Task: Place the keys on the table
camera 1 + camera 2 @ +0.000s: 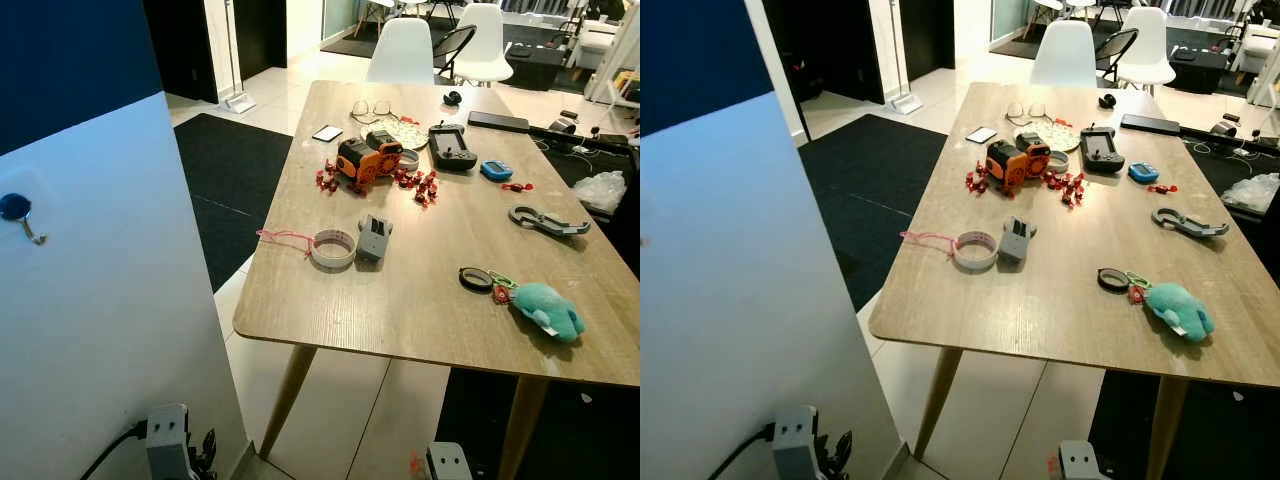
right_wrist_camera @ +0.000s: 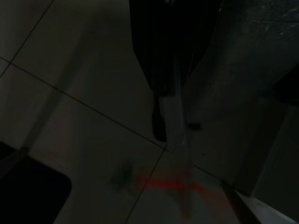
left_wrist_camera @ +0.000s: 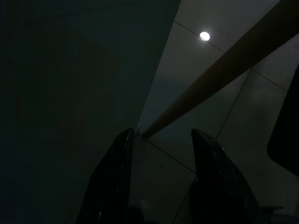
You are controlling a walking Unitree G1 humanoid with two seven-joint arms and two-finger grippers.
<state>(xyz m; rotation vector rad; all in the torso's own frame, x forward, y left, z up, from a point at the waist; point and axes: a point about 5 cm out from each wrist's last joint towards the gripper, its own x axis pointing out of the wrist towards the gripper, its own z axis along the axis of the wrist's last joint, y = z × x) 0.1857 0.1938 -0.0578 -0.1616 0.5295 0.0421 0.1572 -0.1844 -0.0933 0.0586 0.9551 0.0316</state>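
Tiled floor (image 1: 330,400) lies under us; our left gripper (image 3: 161,182) hangs low with fingers spread, and our right gripper (image 2: 170,135) is too dark to judge. On the wooden table (image 1: 400,300), a black ring and a small red item rest near its front edge, touching a teal plush (image 1: 548,310). Tape roll (image 1: 333,248) sits left of them.

The wooden table (image 1: 420,300) carries a tape roll (image 1: 333,248) with a grey block (image 1: 374,238) just beside it, an orange gadget (image 1: 362,158) beyond, and a black ring with a teal plush (image 1: 540,308) toward the right edge.
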